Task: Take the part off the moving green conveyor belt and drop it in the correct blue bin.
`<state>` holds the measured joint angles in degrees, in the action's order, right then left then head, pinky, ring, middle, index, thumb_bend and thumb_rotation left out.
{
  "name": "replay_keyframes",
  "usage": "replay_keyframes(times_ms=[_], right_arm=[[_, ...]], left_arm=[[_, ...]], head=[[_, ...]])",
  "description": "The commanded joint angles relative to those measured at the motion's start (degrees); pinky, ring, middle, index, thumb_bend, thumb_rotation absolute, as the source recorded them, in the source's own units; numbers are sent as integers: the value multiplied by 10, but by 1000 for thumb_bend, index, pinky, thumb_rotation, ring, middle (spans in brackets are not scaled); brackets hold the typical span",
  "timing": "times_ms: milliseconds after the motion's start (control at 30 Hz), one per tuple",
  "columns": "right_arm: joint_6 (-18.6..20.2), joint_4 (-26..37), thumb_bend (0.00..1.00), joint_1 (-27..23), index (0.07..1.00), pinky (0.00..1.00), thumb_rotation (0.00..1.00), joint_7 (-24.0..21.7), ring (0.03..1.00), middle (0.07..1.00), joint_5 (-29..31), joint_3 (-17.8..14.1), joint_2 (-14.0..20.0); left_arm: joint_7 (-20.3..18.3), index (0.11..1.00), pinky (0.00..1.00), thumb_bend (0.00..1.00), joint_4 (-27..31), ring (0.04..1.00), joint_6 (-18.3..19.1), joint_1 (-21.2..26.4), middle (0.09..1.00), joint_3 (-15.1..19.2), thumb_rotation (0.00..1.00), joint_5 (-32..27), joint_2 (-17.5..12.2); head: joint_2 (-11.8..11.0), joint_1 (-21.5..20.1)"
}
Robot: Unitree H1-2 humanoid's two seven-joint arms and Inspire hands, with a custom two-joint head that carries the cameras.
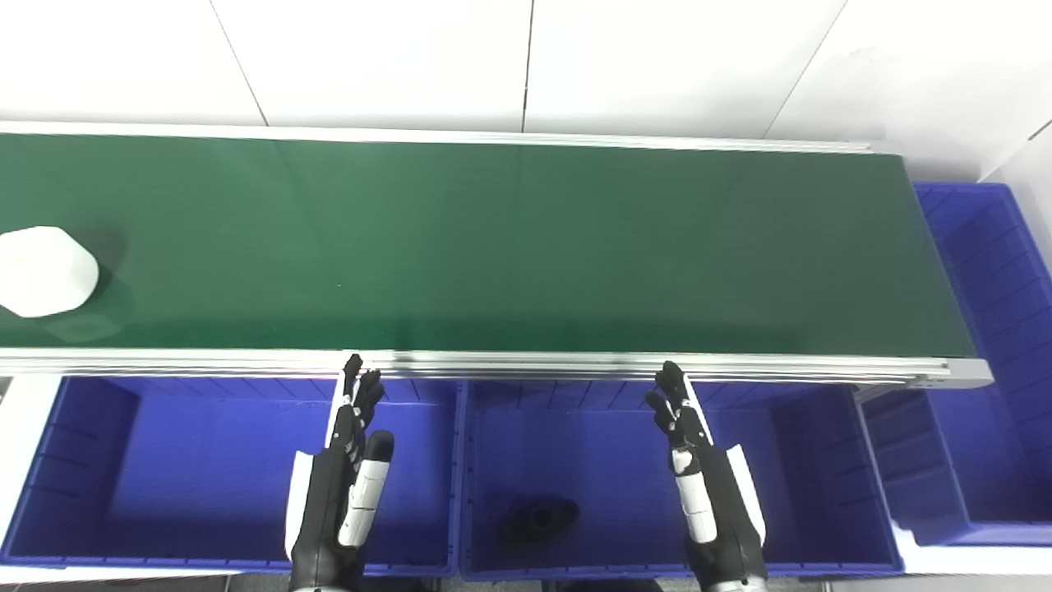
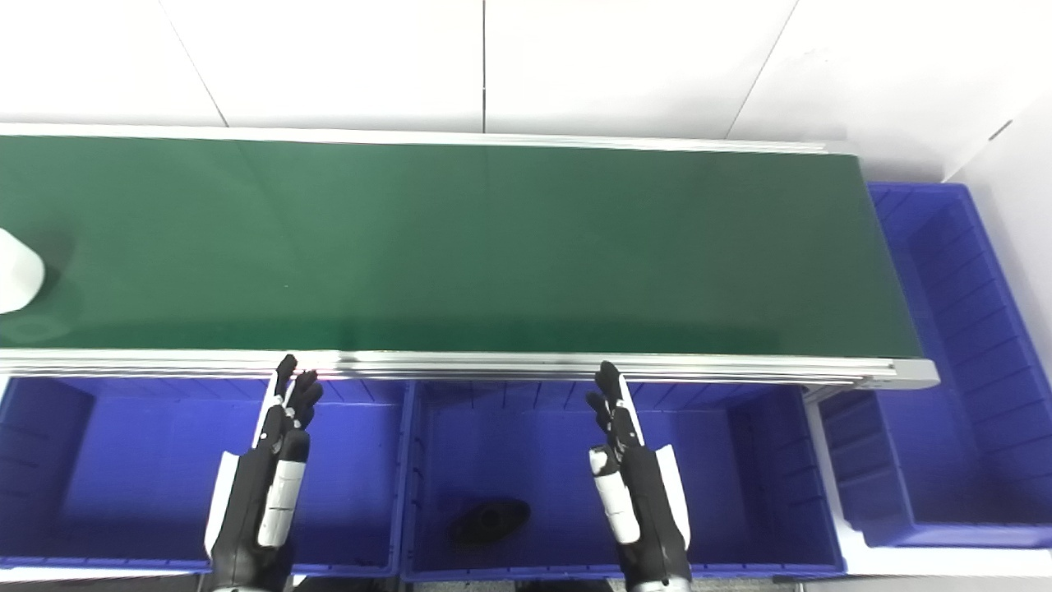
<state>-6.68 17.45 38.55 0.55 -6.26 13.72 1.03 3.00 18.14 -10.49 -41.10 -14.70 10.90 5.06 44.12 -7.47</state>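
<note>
white part on the belt's far-left end, cut by the left picture edge | left bin near side | left hand empty, fingers straight and apart, tips at belt's near rail | green belt bare across middle and right | middle bin holds a dark piece | right hand empty, fingers apart, over middle bin | end bin past belt's right end

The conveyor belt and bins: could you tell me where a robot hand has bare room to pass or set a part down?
The green conveyor belt is bare except the white part at its far left. The left bin shows a bare floor; the middle bin holds one dark part. Both robot hands, left and right, hover over the bins.
</note>
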Motion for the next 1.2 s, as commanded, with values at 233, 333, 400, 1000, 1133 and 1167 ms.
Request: replay_keyframes(times_ms=[233, 333, 400, 1000, 1133, 1167], right_arm=[[-28, 10, 848, 1, 1000, 979, 998, -3, 952, 979, 4, 0, 1], [-28, 11, 840, 1, 1000, 979, 1000, -3, 953, 979, 4, 0, 1], [-28, 12, 841, 2, 1000, 978, 1000, -4, 955, 981, 3, 1, 2], [-30, 11, 839, 3, 1000, 966, 1000, -3, 953, 983, 2, 1, 2], [-29, 11, 844, 2, 1000, 969, 1000, -3, 951, 981, 2, 0, 3], [-30, 10, 845, 2, 1000, 969, 1000, -3, 951, 981, 2, 0, 3]], left_arm=[[2, 1000, 980, 599, 11, 949, -10, -1, 964, -5, 954, 12, 0], [1, 1000, 977, 592, 11, 949, -12, -1, 967, -6, 945, 9, 0], [0, 1000, 986, 598, 12, 954, -11, -1, 970, -6, 938, 5, 0], [2, 1000, 958, 594, 11, 940, -12, -3, 964, -5, 950, 13, 0], [2, 1000, 961, 594, 10, 942, -12, -2, 966, -6, 947, 12, 0], [3, 1000, 964, 594, 10, 942, -13, -2, 966, -6, 948, 12, 0]], head=[[1, 1], [2, 0], [2, 0], [1, -1], [0, 1], [0, 1]])
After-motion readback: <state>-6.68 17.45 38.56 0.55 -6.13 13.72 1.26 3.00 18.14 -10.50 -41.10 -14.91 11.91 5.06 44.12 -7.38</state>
